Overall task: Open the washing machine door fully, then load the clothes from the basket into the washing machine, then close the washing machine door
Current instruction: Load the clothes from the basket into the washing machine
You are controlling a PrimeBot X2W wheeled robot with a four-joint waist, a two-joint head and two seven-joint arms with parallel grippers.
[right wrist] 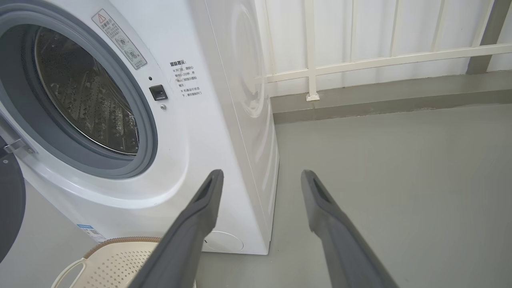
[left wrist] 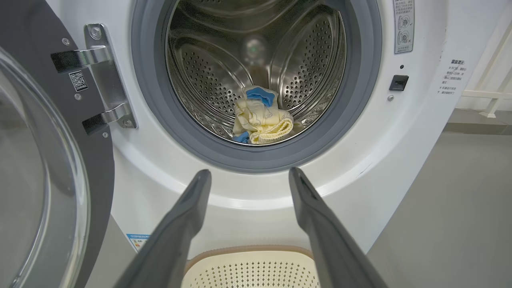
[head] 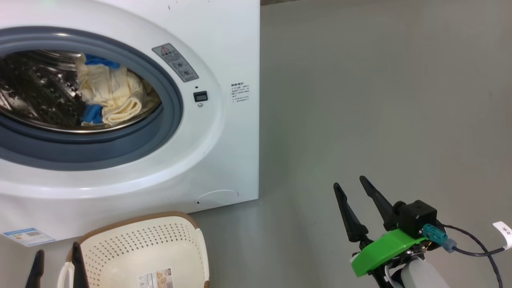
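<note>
The washing machine [head: 224, 132] stands at the left with its steel drum exposed. The washing machine door [left wrist: 44, 168] hangs swung out on its hinge at the left in the left wrist view. The clothes [head: 110, 98], cream-yellow with blue trim, lie bunched at the drum's front lip, also seen as clothes [left wrist: 260, 122]. On the floor below the opening sits the basket [head: 160, 240]; the part I see holds no garment. My left gripper [head: 58, 250] is open beside the basket's left handle, pointing at the drum. My right gripper [head: 349, 182] is open over bare floor to the machine's right.
Grey floor [head: 380, 100] stretches to the right of the machine. A white railing [right wrist: 360, 64] runs along the back wall behind the machine. A blue label [head: 28, 236] and a round flap [head: 218, 197] sit low on the machine's front.
</note>
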